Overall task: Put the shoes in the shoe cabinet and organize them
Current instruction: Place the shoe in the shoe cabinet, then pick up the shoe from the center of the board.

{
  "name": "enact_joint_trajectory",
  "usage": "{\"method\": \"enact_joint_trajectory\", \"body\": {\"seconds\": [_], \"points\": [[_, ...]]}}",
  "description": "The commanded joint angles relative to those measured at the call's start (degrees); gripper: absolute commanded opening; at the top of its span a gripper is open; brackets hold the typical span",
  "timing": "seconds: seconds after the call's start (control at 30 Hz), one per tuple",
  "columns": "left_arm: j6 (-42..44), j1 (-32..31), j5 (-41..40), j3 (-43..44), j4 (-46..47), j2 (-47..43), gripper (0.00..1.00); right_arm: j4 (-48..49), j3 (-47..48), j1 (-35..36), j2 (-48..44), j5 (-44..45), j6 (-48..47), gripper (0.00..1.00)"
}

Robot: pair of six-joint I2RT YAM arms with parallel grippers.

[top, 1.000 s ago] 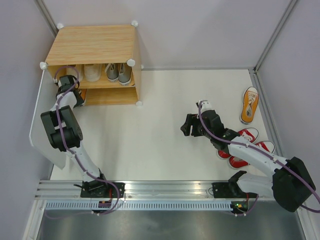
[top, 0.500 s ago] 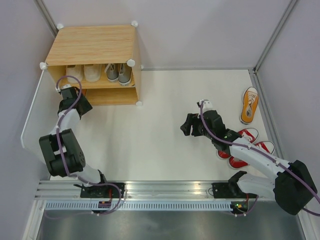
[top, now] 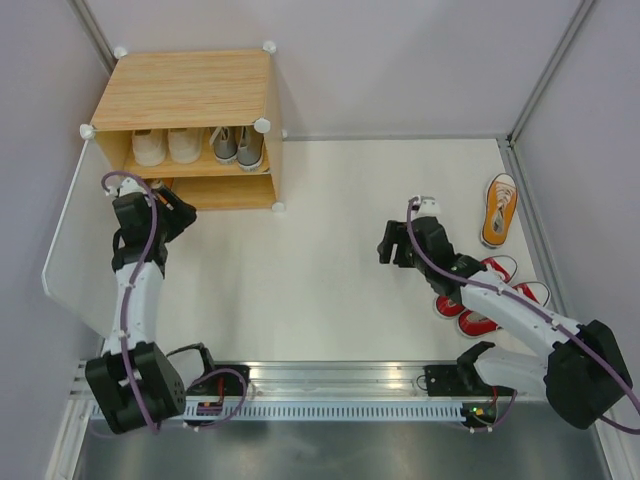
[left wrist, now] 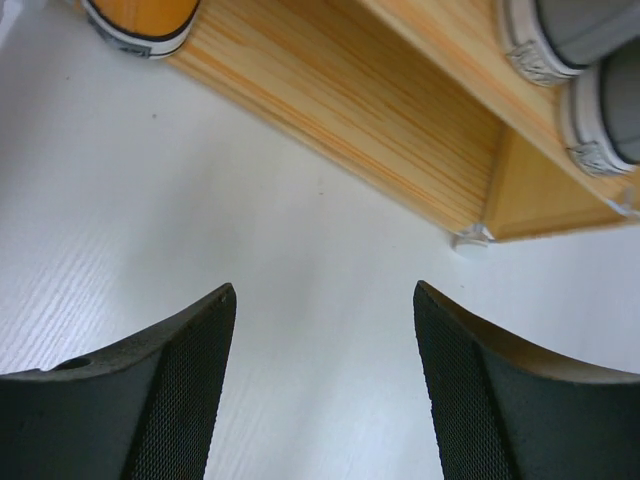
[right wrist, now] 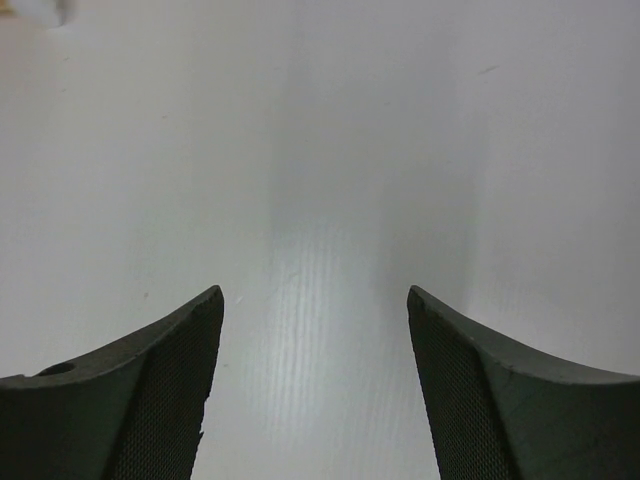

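Note:
The shoe cabinet (top: 190,90) stands at the back left. On its upper shelf sit a cream pair (top: 165,147) and a grey pair (top: 238,147). The left wrist view shows one orange shoe (left wrist: 140,25) on the lower level and the grey toes (left wrist: 590,60) above. My left gripper (top: 182,212) (left wrist: 322,295) hovers open and empty just in front of the cabinet's lower opening. A second orange shoe (top: 499,210) and the red pair (top: 490,295) lie on the floor at the right. My right gripper (top: 390,245) (right wrist: 312,295) is open and empty over bare floor, left of the red pair.
The cabinet's white door panel (top: 72,250) stands swung open along the left wall, beside my left arm. A white corner connector (left wrist: 470,238) marks the cabinet's front lower right corner. Walls close in the white floor (top: 320,270) at the back and sides.
My left gripper has drawn back out of the lower shelf toward the near side, leaving the orange shoe inside, and its jaws have opened. The right gripper has shifted slightly right.

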Motion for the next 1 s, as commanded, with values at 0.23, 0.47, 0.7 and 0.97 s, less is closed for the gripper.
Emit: {"method": "enact_joint_trajectory", "body": {"seconds": [0.23,0.47,0.7,0.97], "points": [[6.04,-17.18,0.16,-1.61,-2.77,-19.43,0.76,-17.45,8.42,-15.07,1.23,21.98,10.68,0.86],[15.8,-28.52,0.78,0.61,-8.31,-21.36,1.0,-12.46,11.67,-26.85,5.97,20.23,7.71,0.87],[16.07,-31.6,0.25,-2.4,-5.5,-27.87,1.0,-8.6,20.28,-40.21,15.19,17.77,1.55,0.87],[16.33,-33.09,-0.97,-2.49,-6.12,-30.5,1.0,-7.98,29.25,-45.4,34.79,12.88,-4.69,0.89]]}}
